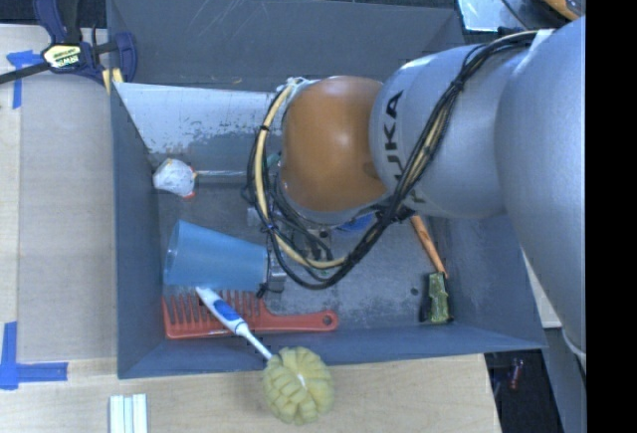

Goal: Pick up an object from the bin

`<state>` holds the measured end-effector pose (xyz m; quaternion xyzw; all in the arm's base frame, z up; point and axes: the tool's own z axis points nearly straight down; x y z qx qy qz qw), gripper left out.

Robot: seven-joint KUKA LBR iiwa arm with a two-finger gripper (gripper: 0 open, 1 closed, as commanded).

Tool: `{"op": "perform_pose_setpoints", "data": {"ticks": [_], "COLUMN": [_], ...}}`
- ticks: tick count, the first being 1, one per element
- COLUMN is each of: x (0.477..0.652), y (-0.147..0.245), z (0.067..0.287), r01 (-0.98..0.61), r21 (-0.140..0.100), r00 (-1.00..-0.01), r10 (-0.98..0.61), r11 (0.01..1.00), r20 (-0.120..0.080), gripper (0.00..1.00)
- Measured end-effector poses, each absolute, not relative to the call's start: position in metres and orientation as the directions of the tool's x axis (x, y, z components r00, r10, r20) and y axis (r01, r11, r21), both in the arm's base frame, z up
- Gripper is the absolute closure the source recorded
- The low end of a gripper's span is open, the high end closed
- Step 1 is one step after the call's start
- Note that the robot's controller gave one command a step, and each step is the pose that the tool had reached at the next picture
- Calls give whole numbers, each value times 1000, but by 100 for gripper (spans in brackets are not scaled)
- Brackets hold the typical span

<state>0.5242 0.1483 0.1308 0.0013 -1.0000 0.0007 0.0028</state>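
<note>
We record the grey robot arm as the largest item. It enters from the right and covers the middle and right of the grey metal bin. Its wrist carries a rounded orange cover with looped black and yellow cables beneath.

The gripper sits low under those cables, left of the bin's centre. We cannot tell whether it is open or closed, and we see nothing held in it.

The nearest thing to the gripper is a blue plastic cup, lying on its side on the left part of the floor. Its right end is just beside the gripper. We cannot confirm contact.

A red comb lies along the near wall, just below the cup.

A yellow knobbly ball rests on the near rim, outside the floor area.

A white and blue scrubbing brush handle lies slantwise across the comb, its lower end joined to the yellow ball, which is the brush's head.

A small white crumpled lump with a red patch lies at the far left, well apart from the gripper.

An orange pencil-like stick lies on the right, partly under the arm.

A small olive-green block lies just below the stick's near end.
</note>
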Motion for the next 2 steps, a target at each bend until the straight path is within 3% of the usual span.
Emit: {"op": "perform_pose_setpoints", "data": {"ticks": [1, 2], "x": [526, 539], "y": [148, 170], "z": [135, 117], "r01": [1, -16], "r21": [1, 2], "r00": [-1000, -1000], "r10": [1, -16], "r11": [1000, 1000], "r20": [-3, -2], "gripper": [0, 0]}}
